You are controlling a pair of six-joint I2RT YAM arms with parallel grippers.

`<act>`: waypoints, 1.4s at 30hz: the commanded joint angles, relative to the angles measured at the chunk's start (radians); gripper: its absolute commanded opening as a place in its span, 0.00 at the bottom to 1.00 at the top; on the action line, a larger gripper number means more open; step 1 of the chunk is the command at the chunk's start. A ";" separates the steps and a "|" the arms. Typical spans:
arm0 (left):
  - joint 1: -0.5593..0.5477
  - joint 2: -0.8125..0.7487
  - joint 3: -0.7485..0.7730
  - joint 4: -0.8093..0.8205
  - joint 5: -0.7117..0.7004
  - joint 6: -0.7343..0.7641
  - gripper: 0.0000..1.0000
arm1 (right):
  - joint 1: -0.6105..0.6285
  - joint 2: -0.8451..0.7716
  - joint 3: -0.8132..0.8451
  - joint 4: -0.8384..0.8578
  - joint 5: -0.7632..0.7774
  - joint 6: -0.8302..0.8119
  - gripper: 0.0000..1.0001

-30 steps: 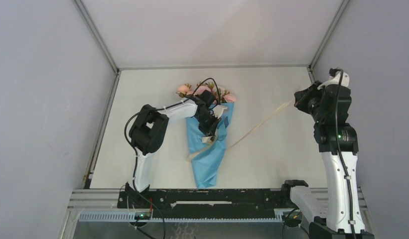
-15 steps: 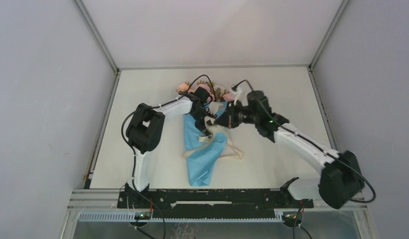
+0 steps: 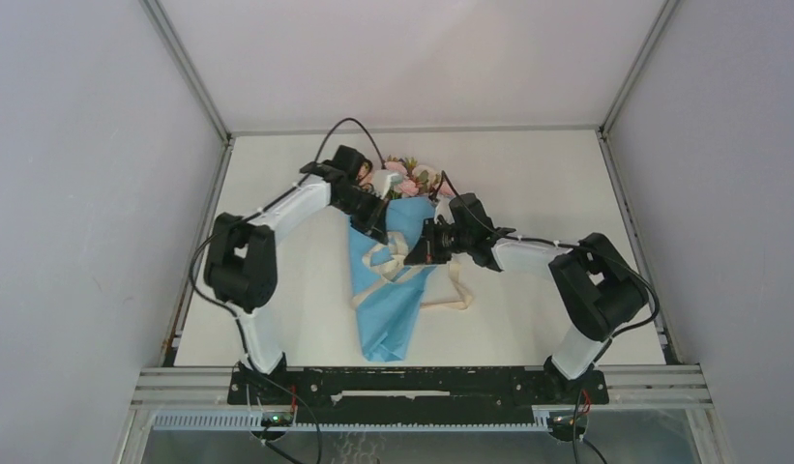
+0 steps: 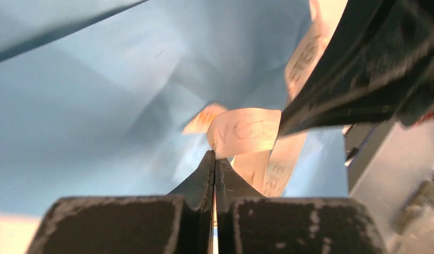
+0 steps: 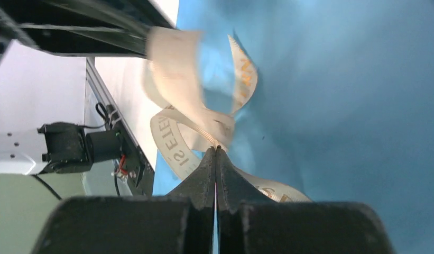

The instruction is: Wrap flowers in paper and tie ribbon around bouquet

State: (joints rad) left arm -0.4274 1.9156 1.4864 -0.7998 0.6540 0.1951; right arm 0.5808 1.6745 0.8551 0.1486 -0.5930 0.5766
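The bouquet lies on the white table, pink and cream flowers [image 3: 410, 179] at the far end and the light-blue paper [image 3: 388, 309] cone narrowing toward me. The cream ribbon [image 3: 391, 263] loops loosely across the cone's middle, and a slack loop trails off to the right [image 3: 457, 295]. My left gripper [image 3: 376, 222] is over the cone's upper left, shut on the ribbon [image 4: 246, 129] right at its tips [image 4: 214, 154]. My right gripper [image 3: 424, 249] comes in from the right, shut on the ribbon [image 5: 175, 145] at its tips [image 5: 215, 149], close above the paper [image 5: 336, 79].
A dark finger of the right gripper [image 4: 362, 69] crosses close in front of the left one. The black rail [image 3: 412, 382] runs along the near table edge. Grey walls stand at the left and right sides of the table [image 3: 277, 193].
The right arm has swung from the far right in to the bouquet, so the taut ribbon now lies slack in loops. The left gripper has moved up toward the blooms.
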 commanded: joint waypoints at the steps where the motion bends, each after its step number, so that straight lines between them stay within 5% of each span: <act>1: 0.105 -0.160 -0.104 -0.052 -0.199 0.148 0.00 | -0.036 0.043 0.102 0.107 0.002 0.039 0.00; 5: 0.125 -0.298 -0.287 -0.043 -0.385 0.291 0.00 | -0.057 0.162 0.214 0.046 0.001 0.067 0.00; 10: 0.134 -0.508 -0.390 -0.239 -0.377 0.513 0.00 | -0.082 0.272 0.280 0.075 -0.017 0.163 0.00; 13: 0.124 -0.546 -0.308 -0.437 -0.395 0.567 0.00 | -0.072 0.304 0.326 0.066 -0.023 0.176 0.00; 16: -0.013 -0.542 -0.168 -0.622 -0.376 0.563 0.00 | -0.050 0.320 0.360 0.042 -0.021 0.160 0.00; 19: -0.219 -0.479 0.038 -0.675 -0.294 0.520 0.00 | -0.041 0.320 0.361 0.044 -0.035 0.172 0.00; 23: -0.325 -0.329 0.338 -0.676 -0.109 0.563 0.00 | -0.047 0.296 0.346 0.061 -0.091 0.171 0.00; 27: -0.305 -0.218 0.438 -0.496 -0.040 0.493 0.00 | -0.067 0.234 0.304 0.077 -0.122 0.163 0.10; 35: -0.089 -0.129 0.190 0.145 -0.021 0.089 0.00 | -0.105 0.208 0.243 0.128 -0.223 0.213 0.25; 42: -0.053 -0.049 0.138 0.232 -0.152 0.057 0.00 | -0.122 0.207 0.203 0.158 -0.218 0.232 0.28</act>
State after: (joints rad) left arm -0.4706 1.8687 1.6394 -0.7143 0.5522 0.3191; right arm 0.4671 1.9255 1.0782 0.2295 -0.7883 0.7780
